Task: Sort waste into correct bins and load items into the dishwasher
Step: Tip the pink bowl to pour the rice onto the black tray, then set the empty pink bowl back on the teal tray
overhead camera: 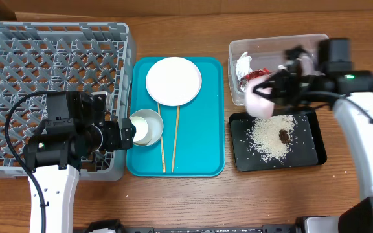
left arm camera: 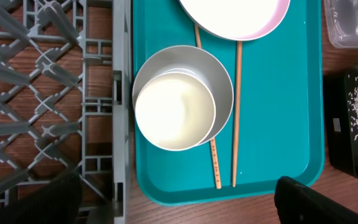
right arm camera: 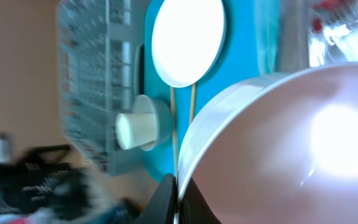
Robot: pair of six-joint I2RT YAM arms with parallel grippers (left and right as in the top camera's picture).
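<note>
Currently the right gripper point(overhead camera: 276, 89) pinches the small dish point(overhead camera: 259, 103) by its rim, tilted over the black tray point(overhead camera: 306, 152); the left gripper point(overhead camera: 125, 134), spread wide, sits beside the grey bowl point(overhead camera: 154, 118).

One grey dish rack point(overhead camera: 57, 27), one teal tray point(overhead camera: 206, 129), one clear tub point(overhead camera: 271, 43), one black tray point(overhead camera: 307, 153). The teal tray carries one white plate point(overhead camera: 173, 80) by its far edge, one grey bowl point(overhead camera: 156, 120) at its left edge, one white cup point(overhead camera: 140, 131) (inside the bowl) and two chopsticks point(overhead camera: 175, 139). One small white dish point(overhead camera: 262, 102), one brown lump point(overhead camera: 284, 135), one red wrapper point(overhead camera: 258, 74); rice grains point(overhead camera: 267, 139) too many to count
</note>
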